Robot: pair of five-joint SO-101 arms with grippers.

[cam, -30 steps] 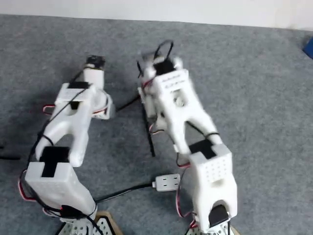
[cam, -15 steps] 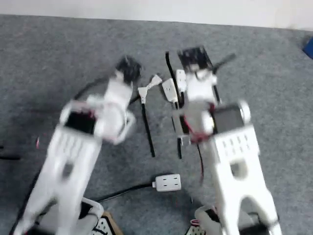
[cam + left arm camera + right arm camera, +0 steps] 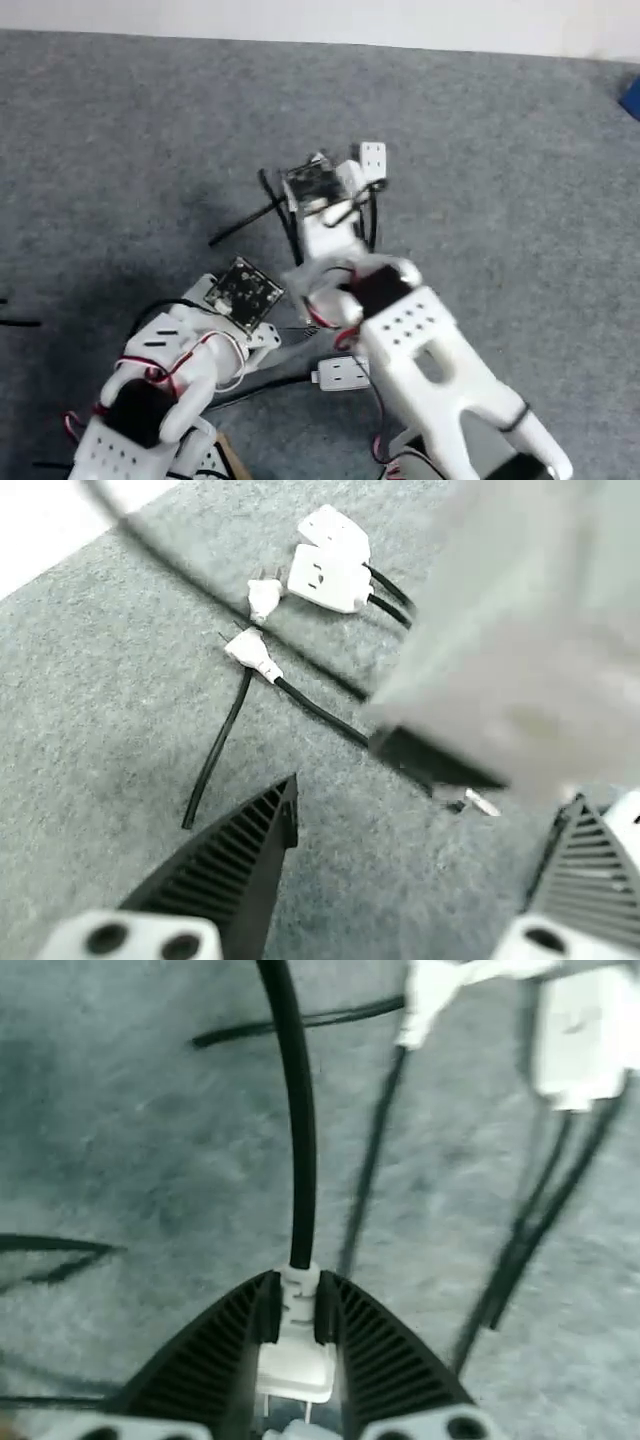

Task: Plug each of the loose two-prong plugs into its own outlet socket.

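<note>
Item 1, right gripper point(image 3: 298, 1285): jaws closed tight on the white body of a two-prong plug point(image 3: 295, 1365). The plug's black cable point(image 3: 296, 1110) runs straight out from between the fingers over the grey tabletop point(image 3: 520, 200). In the high view this gripper point(image 3: 315, 185) sits near mid-table, just beside a white outlet socket point(image 3: 373, 157). Item 2, left gripper point(image 3: 432, 795): jaws spread wide apart, nothing between them, held above the tabletop. Its arm is folded low at the near edge of the high view, with its wrist camera board point(image 3: 245, 290) facing upward. Item 3, pair of outlet sockets point(image 3: 325, 580): white blocks lying side by side and touching, each with a black cable leading away. Item 4, first loose plug point(image 3: 262, 595): white, lying on the tabletop just beside the pair of outlet sockets; whether it touches them cannot be told. Item 5, second loose plug point(image 3: 250, 652): white, lying near the first, apart from the sockets, its black cable trailing off across the tabletop. Item 6, lone outlet socket point(image 3: 342, 372): white, flat on the tabletop between the two arm bases, well apart from the pair, black cable attached.
</note>
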